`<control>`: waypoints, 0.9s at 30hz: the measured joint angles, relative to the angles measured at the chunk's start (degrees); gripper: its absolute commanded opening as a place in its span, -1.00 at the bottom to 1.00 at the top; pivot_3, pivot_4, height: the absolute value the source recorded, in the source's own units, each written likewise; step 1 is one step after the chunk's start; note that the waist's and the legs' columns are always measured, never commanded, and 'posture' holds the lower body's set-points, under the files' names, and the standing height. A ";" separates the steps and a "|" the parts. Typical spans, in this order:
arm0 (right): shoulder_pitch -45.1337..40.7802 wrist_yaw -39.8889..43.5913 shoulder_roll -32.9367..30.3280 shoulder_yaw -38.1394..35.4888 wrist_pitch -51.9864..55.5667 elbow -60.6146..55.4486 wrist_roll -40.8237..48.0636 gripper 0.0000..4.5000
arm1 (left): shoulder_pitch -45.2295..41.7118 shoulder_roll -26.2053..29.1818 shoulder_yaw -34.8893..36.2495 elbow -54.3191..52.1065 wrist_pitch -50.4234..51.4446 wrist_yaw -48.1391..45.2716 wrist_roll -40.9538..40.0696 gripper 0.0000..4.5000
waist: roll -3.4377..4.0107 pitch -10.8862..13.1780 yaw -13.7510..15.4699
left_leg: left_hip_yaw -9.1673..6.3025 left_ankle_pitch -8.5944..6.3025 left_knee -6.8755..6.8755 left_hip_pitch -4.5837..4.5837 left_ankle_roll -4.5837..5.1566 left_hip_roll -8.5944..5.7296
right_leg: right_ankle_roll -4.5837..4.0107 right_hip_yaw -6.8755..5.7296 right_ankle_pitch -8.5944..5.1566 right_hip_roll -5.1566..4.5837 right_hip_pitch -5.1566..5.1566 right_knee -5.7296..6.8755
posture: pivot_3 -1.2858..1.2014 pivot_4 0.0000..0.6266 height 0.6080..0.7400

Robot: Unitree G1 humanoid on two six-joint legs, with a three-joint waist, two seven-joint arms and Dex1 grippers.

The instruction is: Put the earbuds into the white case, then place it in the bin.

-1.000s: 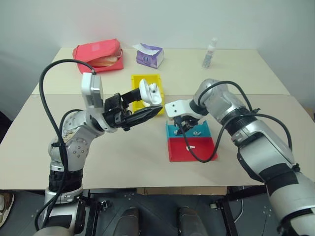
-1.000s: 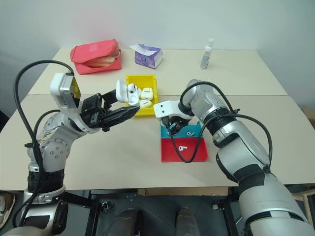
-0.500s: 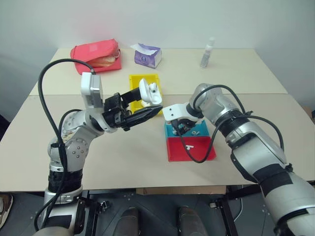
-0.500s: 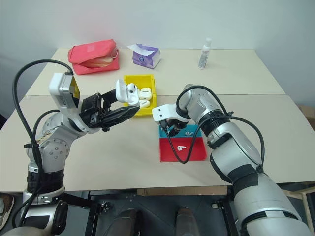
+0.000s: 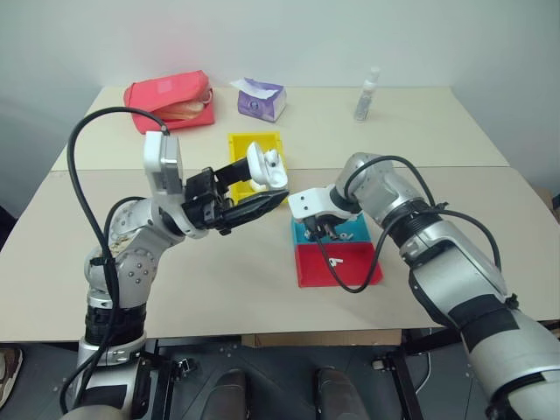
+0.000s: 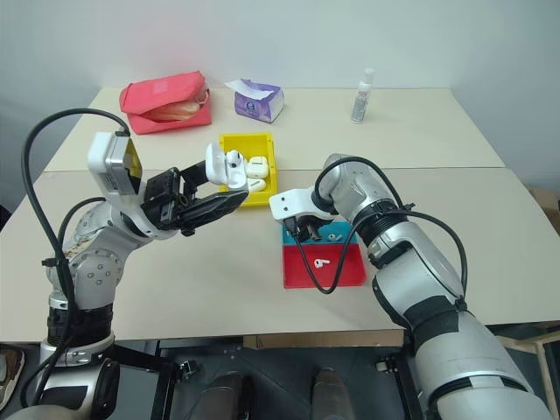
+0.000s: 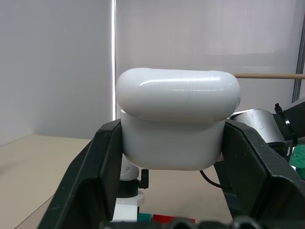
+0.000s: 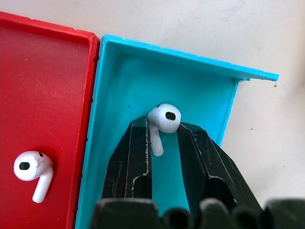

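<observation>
Nearest to me on the bench [image 5: 219, 289] sits the red tray half [image 8: 43, 109] with one earbud [image 8: 32, 171] lying loose in it. Just beyond, touching it, is the blue tray half [image 8: 124, 95], where my right tool [image 8: 162, 138] points down and has its fingers still closing around the second earbud [image 8: 162, 121]; whether that bud is off the tray floor I cannot tell. To the left, raised above the bench, my left tool [image 7: 174, 143] is clenched around the white case [image 7: 176, 124]; its lid stands open in the head views, though the wrist view sees the back. Farther off lies the yellow bin [image 6: 248, 166], partly hidden by the held case, with other white cases inside. At the far edge are a red pouch [image 5: 171, 98], a tissue pack [image 5: 261, 96] and a small bottle [image 5: 367, 94].
</observation>
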 measured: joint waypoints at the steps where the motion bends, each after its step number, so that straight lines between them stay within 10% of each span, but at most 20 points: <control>1: 0.09 -0.01 0.00 -0.10 0.00 -0.08 -0.04 -0.72 | 0.00 0.01 0.00 0.00 0.00 0.01 0.00 0.24 | 0.00 0.00 -0.01 | 0.00 0.00 -0.01 0.03 0.00 0.00 | 0.00 0.00 0.00 0.00 0.03 -0.01 | 0.03 -0.52 1.00; 14: 4.16 0.43 -4.69 -9.66 12.86 -8.31 5.14 -0.72 | -1.66 0.44 -0.17 1.18 0.15 -1.17 -0.03 0.24 | 0.00 0.00 0.31 | -0.05 -0.01 -0.01 -0.10 0.01 -0.01 | 0.00 -0.04 0.00 0.00 0.00 0.00 | 0.03 -0.52 1.00; 21: 18.32 -0.73 -13.36 -27.46 36.36 -41.86 18.67 -0.72 | -4.30 -0.15 -1.03 3.43 0.18 -2.60 -0.04 0.24 | 0.00 0.00 1.38 | -0.07 -0.04 0.03 -0.36 0.07 0.01 | 0.01 -0.09 0.01 0.00 -0.17 0.01 | 0.03 -0.52 1.00; 27: 31.89 -10.50 -8.20 -49.70 50.70 -68.67 37.42 -0.72 | -5.83 -0.76 -1.58 6.10 0.15 -3.57 0.02 0.24 | 0.00 0.00 1.61 | -0.08 -0.03 0.06 -0.37 0.08 0.00 | -0.01 0.02 0.01 0.00 -0.31 0.04 | 0.03 -0.52 1.00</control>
